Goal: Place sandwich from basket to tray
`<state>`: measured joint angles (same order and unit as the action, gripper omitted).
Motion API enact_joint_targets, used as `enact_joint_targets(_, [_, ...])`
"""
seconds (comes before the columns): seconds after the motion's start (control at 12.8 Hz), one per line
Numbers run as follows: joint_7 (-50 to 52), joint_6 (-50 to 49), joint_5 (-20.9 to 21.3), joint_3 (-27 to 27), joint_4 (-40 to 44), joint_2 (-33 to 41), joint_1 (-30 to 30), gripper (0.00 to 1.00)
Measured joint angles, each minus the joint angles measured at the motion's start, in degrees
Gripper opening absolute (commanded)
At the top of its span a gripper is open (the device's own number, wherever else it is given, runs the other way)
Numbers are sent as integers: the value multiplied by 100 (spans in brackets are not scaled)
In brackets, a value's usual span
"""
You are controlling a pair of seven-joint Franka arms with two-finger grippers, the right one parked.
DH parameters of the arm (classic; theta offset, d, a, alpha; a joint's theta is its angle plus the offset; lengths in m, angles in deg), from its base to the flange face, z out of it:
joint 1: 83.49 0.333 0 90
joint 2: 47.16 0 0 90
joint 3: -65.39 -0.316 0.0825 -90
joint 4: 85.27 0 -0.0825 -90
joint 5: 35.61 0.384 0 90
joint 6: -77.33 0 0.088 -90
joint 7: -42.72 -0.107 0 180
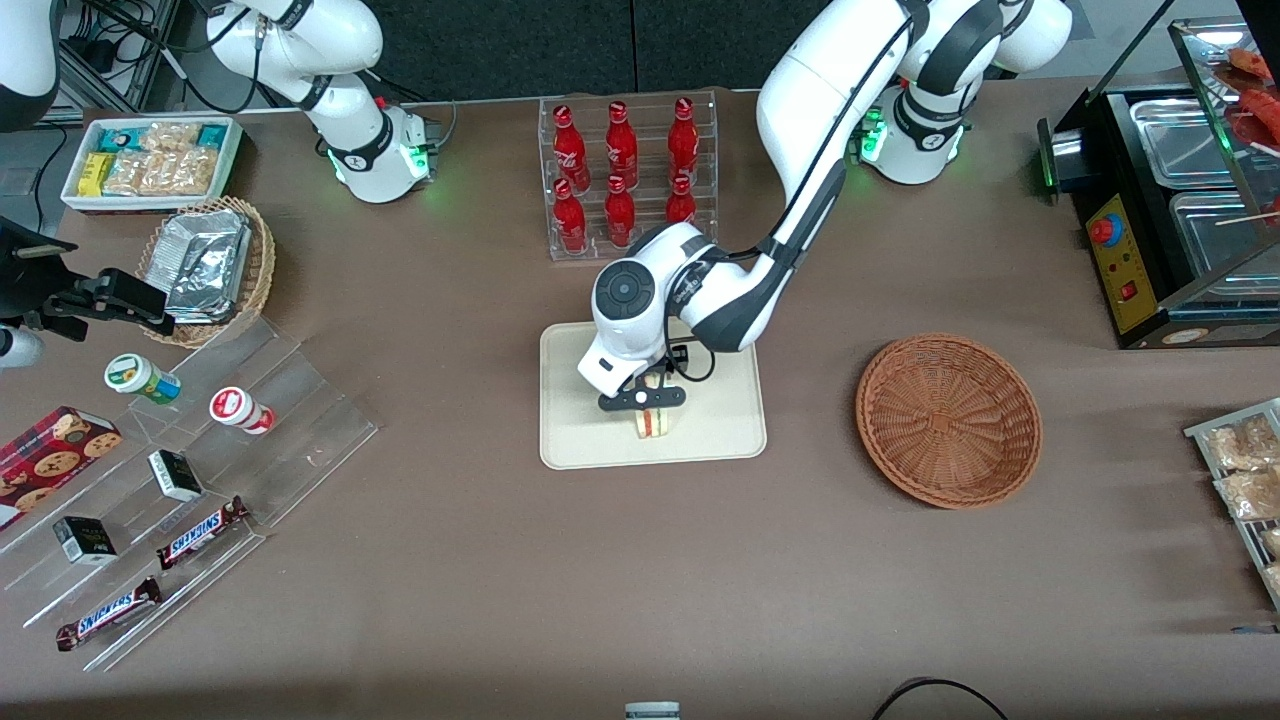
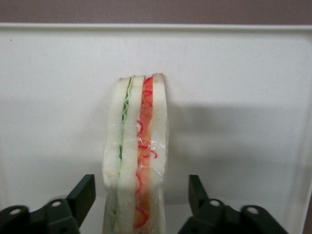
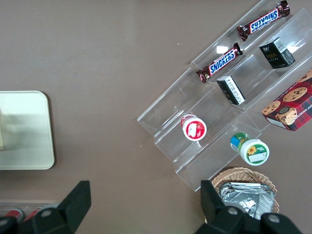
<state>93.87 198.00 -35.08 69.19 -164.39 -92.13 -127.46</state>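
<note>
On the flat cream-coloured rectangular tray (image 1: 720, 420) w/ rounded corners and a low raised rim stands the small triangular sandwich (image 1: 655, 422), a wedge of pale white bread w/ red and green filling layers showing along its edge, set upright on the tray's smooth matte surface near the middle. Left arm's black two-finger gripper (image 1: 643, 398) hangs directly over it; in the wrist view the fingers (image 2: 82, 194) sit spread to either side of the sandwich w/ clear gaps, so jaws are open and not touching the bread, which looks glossy as if film-wrapped. Wide, shallow, round reddish-brown woven wicker basket (image 1: 947, 418) lies well apart from the tray, toward the working arm's end of the table, coarse weave visible, nothing in it. Clear acrylic rack of red soda bottles (image 1: 628, 172) stands farther from the front camera than the tray, w/ the arm's white links reaching past it. Toward the parked arm's end: smaller, paler wicker basket holding crinkled silver foil packets (image 1: 205, 262), a white box of snacks (image 1: 150, 160), and a stepped clear acrylic display (image 1: 190, 500) w/ two Snickers bars (image 1: 203, 531), small dark boxes, two round tubs and a red cookie box (image 1: 50, 462). Table cover is plain brown cloth (image 1: 500, 600).
</note>
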Motion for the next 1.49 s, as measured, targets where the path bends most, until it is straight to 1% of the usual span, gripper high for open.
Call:
enact_joint_targets(0.16, [1,-11,1,-76,48,119,21,100])
enact_joint_targets(0.31, [1,-258,1,-152,61,356,164,100])
enact_joint_targets(0.47, [-105,-580,1,-167,62,588,441,100])
enact_joint_targets(0.7, [-668,-826,-36,-182,-21,881,1013,100])
enact_joint_targets(0.86, [-1222,-849,-118,-189,-274,1153,1451,100])
enact_joint_targets(1.1, [-2009,-877,-172,-192,-865,1679,2067,100])
enact_joint_targets(1.49, [-2987,-885,-181,-199,-1764,2486,2807,100])
